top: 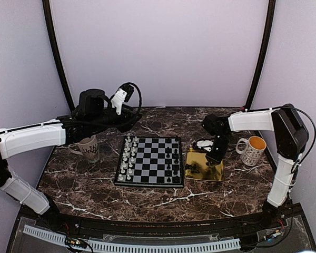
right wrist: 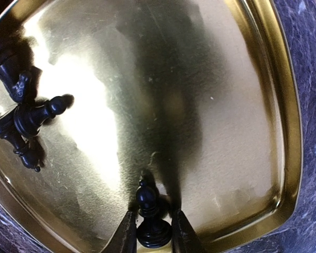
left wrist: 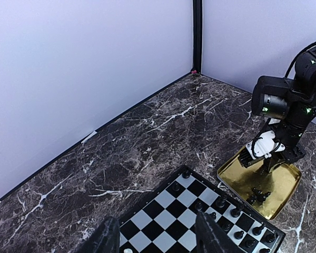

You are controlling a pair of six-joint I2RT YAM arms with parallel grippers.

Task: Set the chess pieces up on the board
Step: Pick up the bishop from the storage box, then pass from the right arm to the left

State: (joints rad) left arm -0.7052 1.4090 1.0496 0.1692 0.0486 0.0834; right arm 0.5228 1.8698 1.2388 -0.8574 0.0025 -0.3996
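Note:
The board (top: pixel 150 161) lies mid-table, with pale chess pieces (top: pixel 127 158) in its left columns and black ones (top: pixel 175 161) along its right side. My right gripper (right wrist: pixel 151 232) reaches down into the gold tray (right wrist: pixel 210 105) and is shut on the base of a black bishop (right wrist: pixel 149 213) lying on its side. A few more black pieces (right wrist: pixel 26 118) lie tipped over in the tray's corner. My left gripper (left wrist: pixel 159 237) hovers open and empty over the board's far left corner (left wrist: pixel 168 216); from above it (top: pixel 130 120) sits behind the board.
A patterned mug (top: pixel 88 148) stands left of the board. A white mug with an orange inside (top: pixel 253 150) stands right of the tray (top: pixel 204 169). Walls close the back and sides.

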